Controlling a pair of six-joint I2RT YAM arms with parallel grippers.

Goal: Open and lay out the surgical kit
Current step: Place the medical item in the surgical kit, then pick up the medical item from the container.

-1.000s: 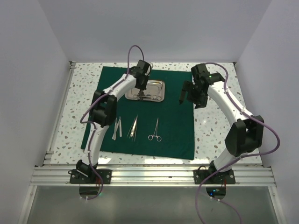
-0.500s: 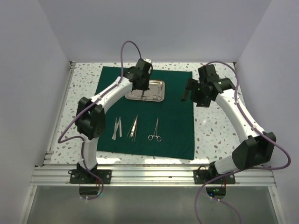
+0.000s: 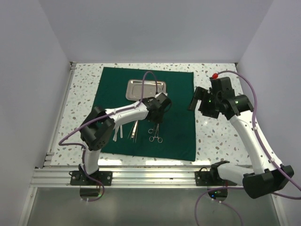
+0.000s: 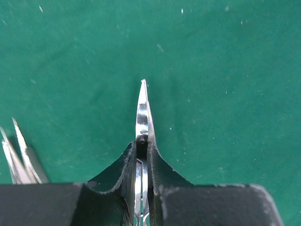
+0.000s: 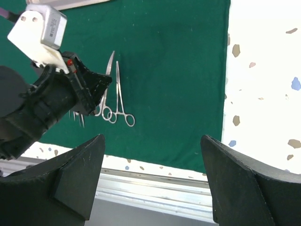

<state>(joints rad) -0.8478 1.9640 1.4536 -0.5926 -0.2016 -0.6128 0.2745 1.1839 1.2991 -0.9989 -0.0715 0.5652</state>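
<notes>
The dark green cloth point(image 3: 174, 127) lies spread flat on the table. The steel tray point(image 3: 146, 88) stands at its far middle and looks empty. My left gripper point(image 3: 154, 123) is over the middle of the cloth, shut on the scissors point(image 4: 143, 113), whose closed blades stick out past the fingertips just above the cloth. In the right wrist view the scissors point(image 5: 109, 66) lie next to a ring-handled clamp point(image 5: 120, 101). The clamp point(image 3: 156, 136) and the tweezers point(image 3: 134, 129) lie in a row on the near part. My right gripper point(image 3: 194, 102) hangs open and empty over the cloth's right edge.
Two scalpels lie at the left of the row; tweezer tips point(image 4: 19, 155) show in the left wrist view. White walls enclose the speckled table point(image 3: 216, 136). An aluminium rail point(image 3: 155, 176) runs along the near edge.
My left gripper has moved from the tray toward the near side, carrying the scissors to beside the clamp. My right arm has drawn back a little to the right and nearer.
</notes>
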